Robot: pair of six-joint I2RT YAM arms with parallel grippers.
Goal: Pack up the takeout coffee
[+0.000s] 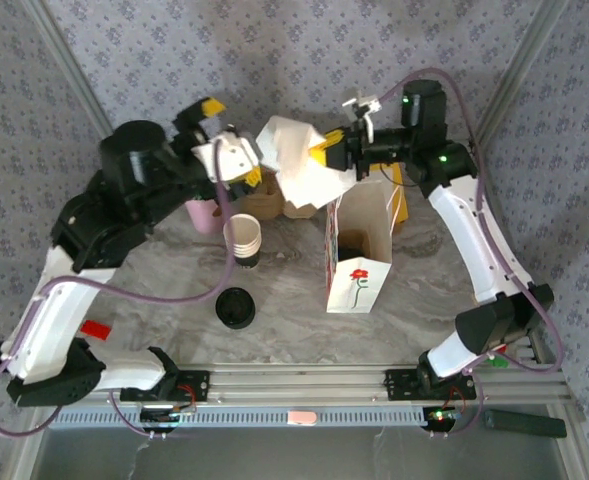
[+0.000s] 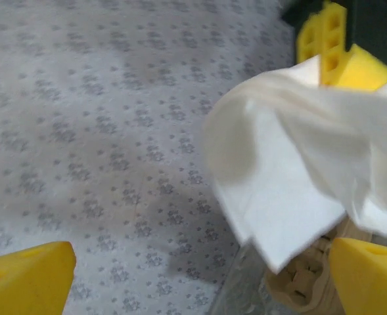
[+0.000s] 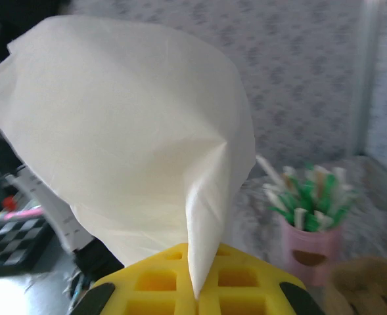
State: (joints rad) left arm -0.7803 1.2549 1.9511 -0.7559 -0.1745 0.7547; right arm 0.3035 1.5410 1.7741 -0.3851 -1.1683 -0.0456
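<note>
Black-lidded takeout coffee (image 1: 236, 307) stands well apart from right gripper (image 1: 326, 151) pinching napkin (image 1: 292, 150)

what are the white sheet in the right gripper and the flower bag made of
The white sheet pinched in the right gripper looks like thin tissue paper, probably a napkin: matte, softly creased, drooping limply, with light glowing through it. The flower bag looks like stiffer white paper, matte, with crisp folds, standing open by itself; whether it is coated cannot be told.
</note>
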